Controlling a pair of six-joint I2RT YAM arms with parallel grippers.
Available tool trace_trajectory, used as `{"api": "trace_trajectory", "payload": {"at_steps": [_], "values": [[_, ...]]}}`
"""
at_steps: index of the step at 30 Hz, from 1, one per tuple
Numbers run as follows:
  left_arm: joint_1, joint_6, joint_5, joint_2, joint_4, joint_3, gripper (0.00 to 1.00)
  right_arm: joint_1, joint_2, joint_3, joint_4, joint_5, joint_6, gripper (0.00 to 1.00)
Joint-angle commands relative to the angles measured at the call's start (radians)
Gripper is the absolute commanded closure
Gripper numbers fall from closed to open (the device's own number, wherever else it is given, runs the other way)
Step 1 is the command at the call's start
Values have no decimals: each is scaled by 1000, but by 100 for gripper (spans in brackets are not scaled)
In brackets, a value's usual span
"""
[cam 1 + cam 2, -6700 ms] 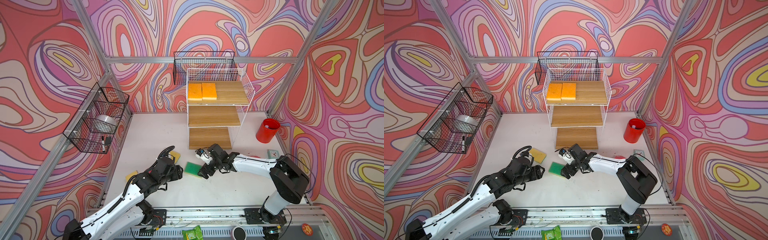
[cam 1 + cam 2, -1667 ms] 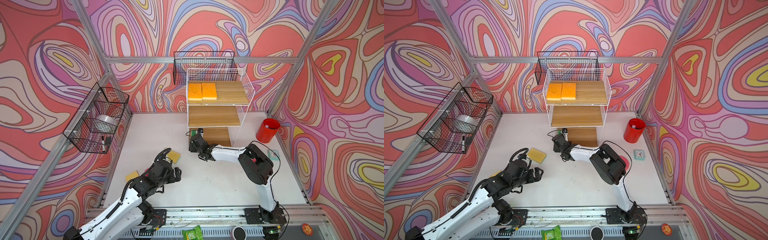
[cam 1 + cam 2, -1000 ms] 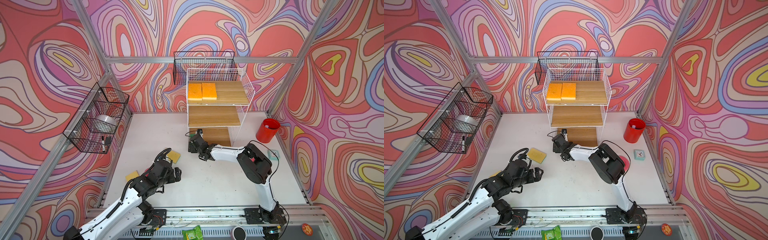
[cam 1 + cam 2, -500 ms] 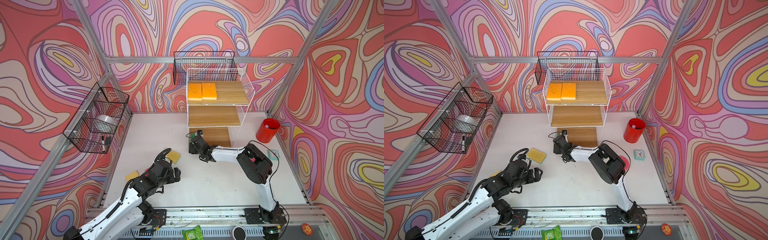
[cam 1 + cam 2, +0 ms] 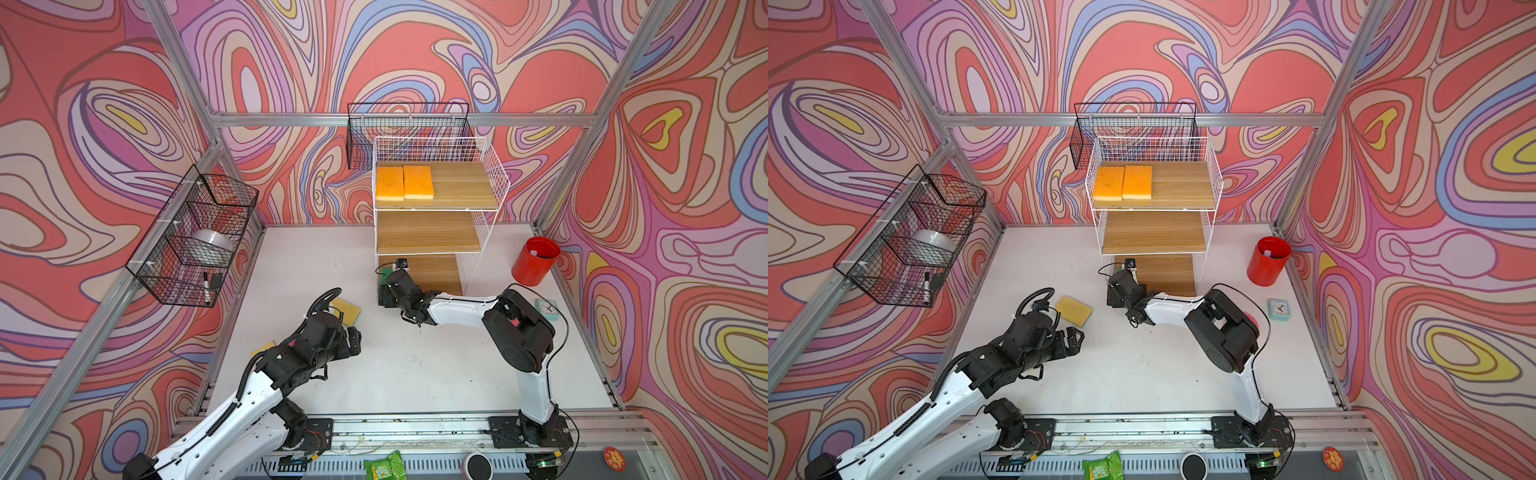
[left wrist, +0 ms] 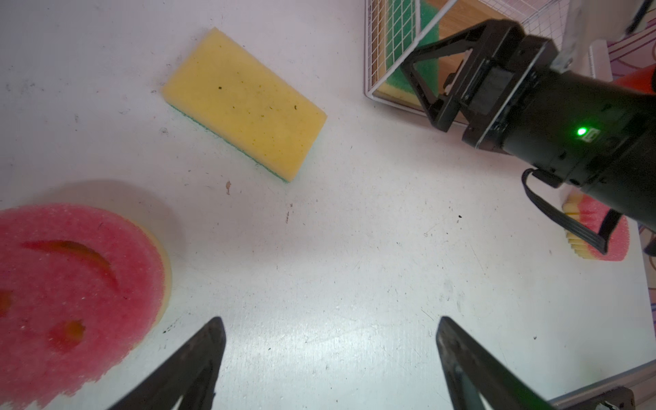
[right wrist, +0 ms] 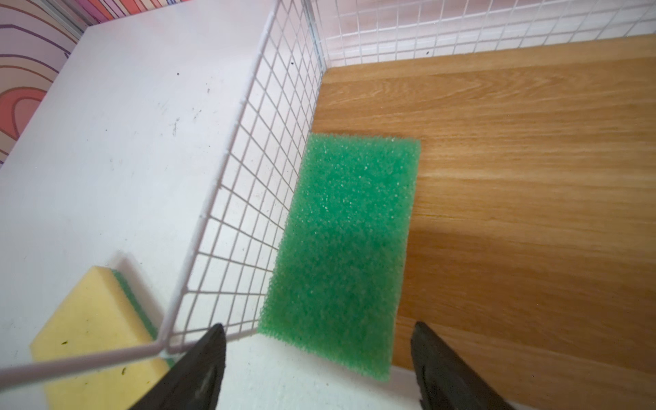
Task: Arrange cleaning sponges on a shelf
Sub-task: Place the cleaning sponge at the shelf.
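The shelf [image 5: 436, 232] carries two orange sponges [image 5: 404, 182] side by side on its top board. A green-topped sponge [image 7: 340, 248] lies on the bottom board against the left mesh side, its near end over the front edge. My right gripper [image 7: 319, 333] stands open just in front of it and holds nothing. On the table lie a yellow-side-up sponge [image 6: 245, 103] with a green underside and a pink smiley sponge [image 6: 71, 291]. My left gripper [image 6: 330, 326] hangs open over bare table in front of the yellow one, right of the pink one. Another pink sponge [image 6: 596, 230] shows partly behind the right arm.
A red cup [image 5: 535, 261] and a small mint clock [image 5: 547, 308] stand at the right of the table. Black wire baskets hang on the left wall [image 5: 195, 237] and behind the shelf [image 5: 407, 124]. A green packet [image 5: 382, 467] lies on the front rail.
Several seconds ago my right gripper was at the green sponge mid-table; that sponge now lies on the bottom board. Over the last second both arms have hardly moved.
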Motion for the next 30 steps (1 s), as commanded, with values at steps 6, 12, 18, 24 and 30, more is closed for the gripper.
{"api": "trace_trajectory", "payload": {"at_steps": [6,12,18,24,30], "values": [[42,-5,-81,112,-93,120,5,1,-110,-113,48,-12,-41,14],[172,0,-17,143,-59,143,22,1,-218,-237,97,-68,-65,14],[261,59,-29,266,-61,218,51,3,-337,-339,89,-157,-108,14],[353,94,4,443,-45,313,88,3,-465,-466,97,-208,-141,13],[436,139,-1,653,-49,439,100,4,-556,-549,128,-272,-133,12]]}}
